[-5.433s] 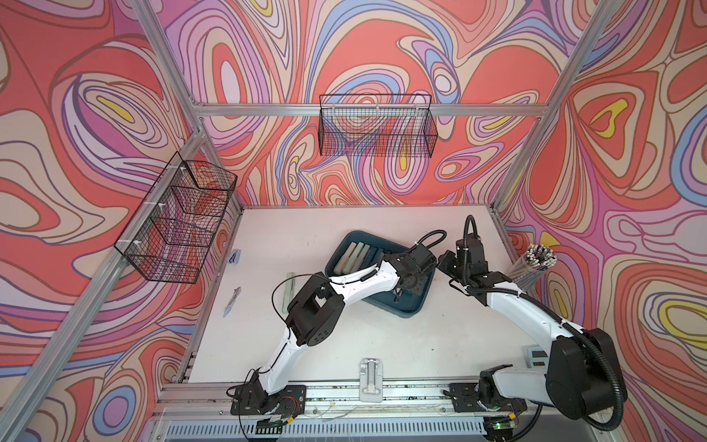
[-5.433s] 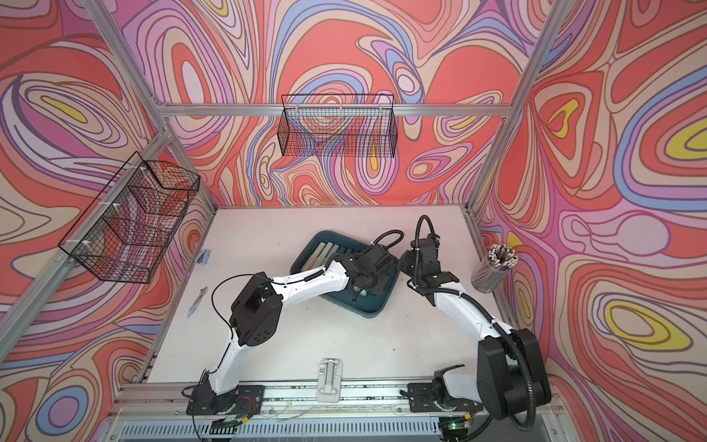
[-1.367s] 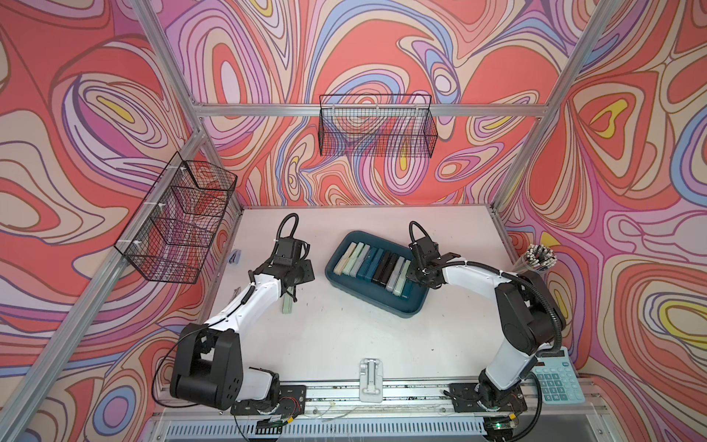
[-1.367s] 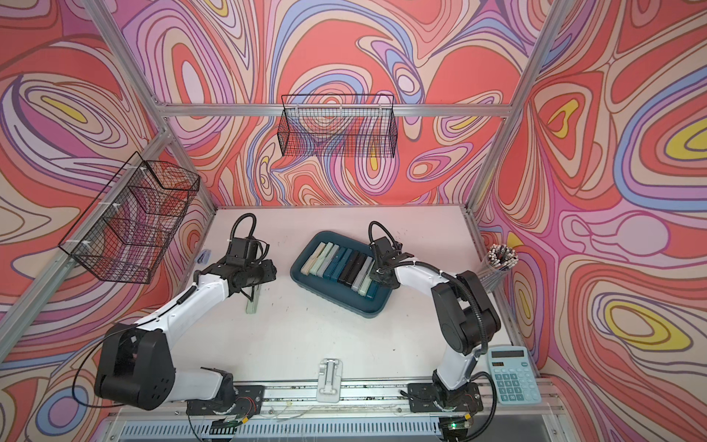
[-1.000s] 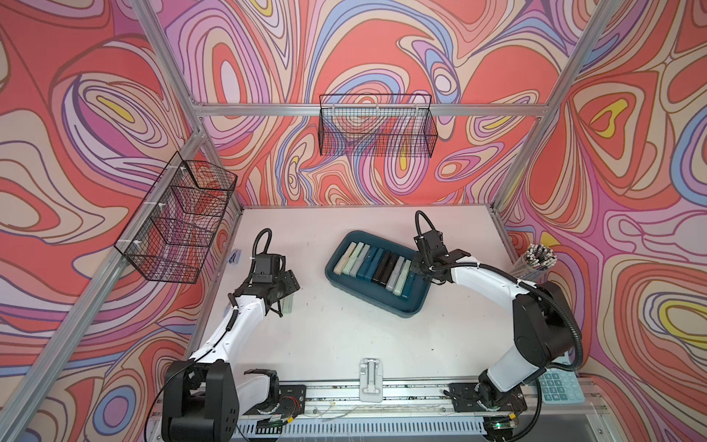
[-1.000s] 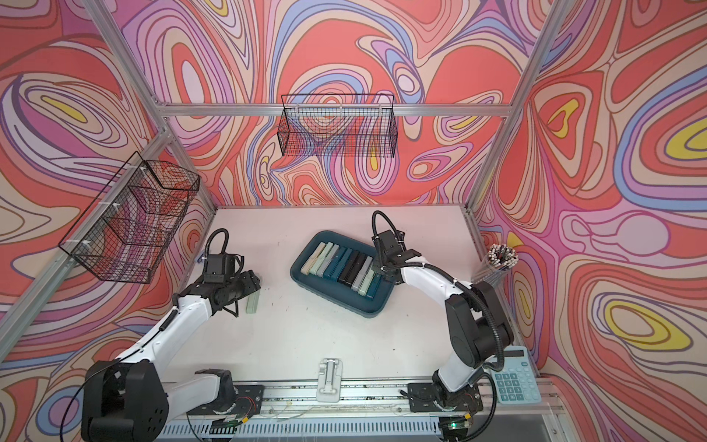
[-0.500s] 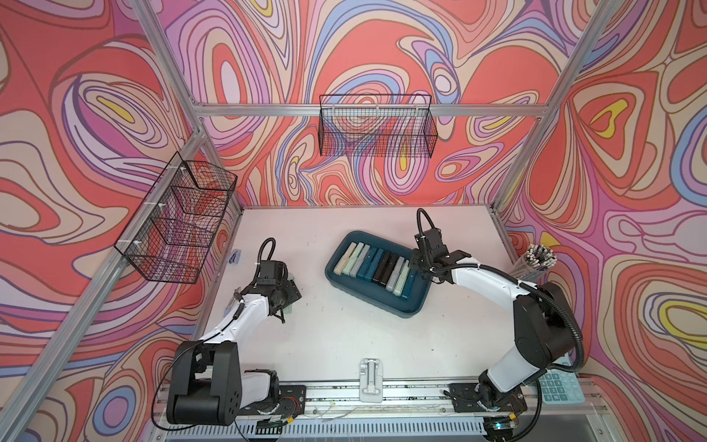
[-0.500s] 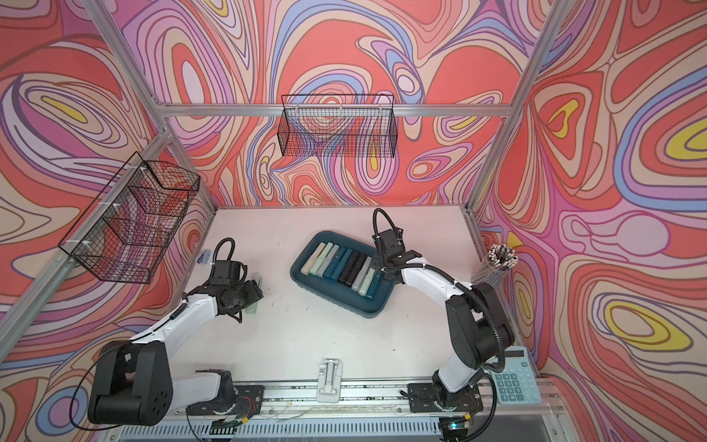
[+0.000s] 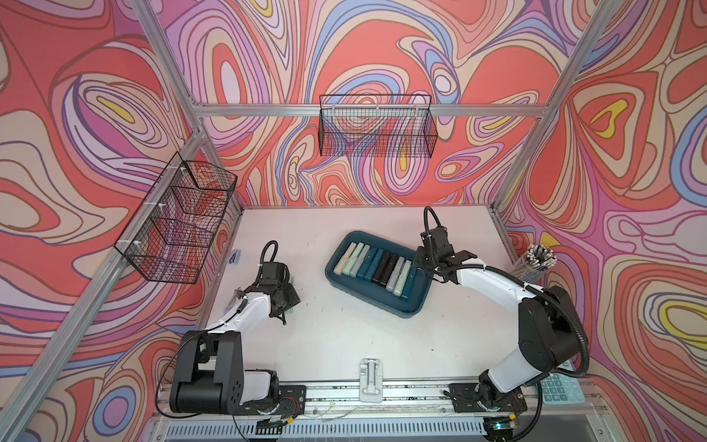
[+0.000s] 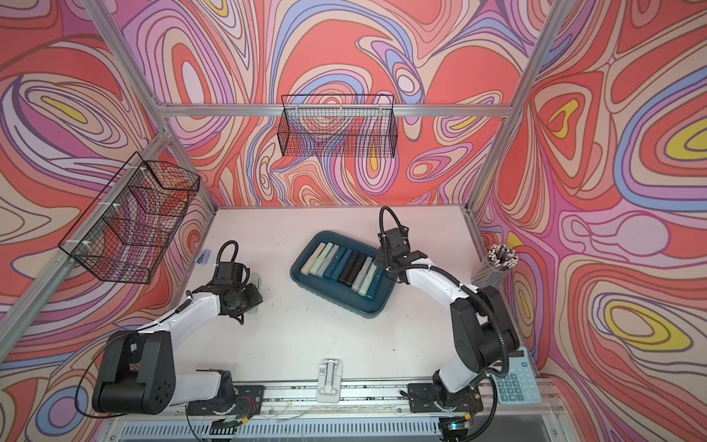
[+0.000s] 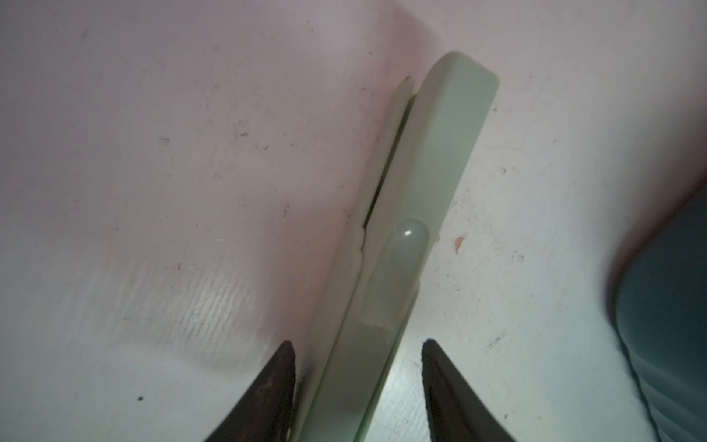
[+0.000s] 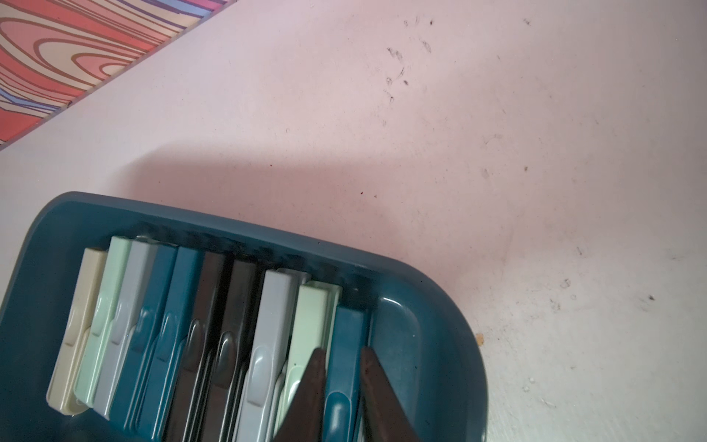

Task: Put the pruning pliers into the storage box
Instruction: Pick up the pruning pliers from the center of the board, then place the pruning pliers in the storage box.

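Black left claw [image 11: 358,341]: jaws apart, straddling pale green pliers [image 11: 428,172]; gap on one side, not clamped.
Pale green pliers: flat on surface [image 11: 153,191], outside storage box [image 9: 405,306], apart from it.
Right claw [image 12: 342,350]: tips close on both sides of dark teal pliers [image 12: 346,325]; cannot tell if clamped.
Dark teal pliers: in box, end of row of pliers [image 9: 377,266], beside a pale green one.
Storage box: mid-surface, between both arms.

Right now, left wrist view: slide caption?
Left gripper straddles a pale green pruning plier lying on the table, jaws open.
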Controlling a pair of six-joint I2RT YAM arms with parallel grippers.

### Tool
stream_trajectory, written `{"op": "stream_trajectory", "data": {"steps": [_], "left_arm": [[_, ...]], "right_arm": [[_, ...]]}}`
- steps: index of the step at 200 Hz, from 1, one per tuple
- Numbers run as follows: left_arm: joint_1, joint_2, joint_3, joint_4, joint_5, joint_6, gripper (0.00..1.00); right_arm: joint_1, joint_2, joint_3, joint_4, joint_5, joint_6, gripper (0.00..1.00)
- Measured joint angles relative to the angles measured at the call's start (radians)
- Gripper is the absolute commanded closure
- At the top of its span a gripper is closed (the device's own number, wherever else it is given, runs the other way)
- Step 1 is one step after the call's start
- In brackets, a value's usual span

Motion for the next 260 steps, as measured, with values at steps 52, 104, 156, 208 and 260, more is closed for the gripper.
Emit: {"op": "stream_trajectory", "data": {"steps": [52,104,156,208,260], "left_arm": [[-0.002,0.023,-0.001,0.003,-0.006,0.004,0.66],[-0.035,0.024,0.007,0.003,-0.036,0.015,0.74],[-0.121,0.026,0.108,-0.04,-0.098,0.044,0.82],[-0.205,-0.001,0.277,-0.143,-0.169,0.101,0.83],[-0.378,0.023,0.496,-0.209,-0.218,0.157,0.83]], "right_arm": [[-0.003,0.0,-0.015,0.014,-0.006,0.004,0.81],[-0.015,0.0,-0.026,0.017,-0.01,0.006,0.81],[-0.054,-0.013,-0.035,0.014,-0.025,0.004,0.81],[-0.095,-0.05,-0.04,0.023,-0.036,-0.002,0.81],[-0.114,-0.069,-0.08,0.052,-0.058,0.0,0.81]]}}
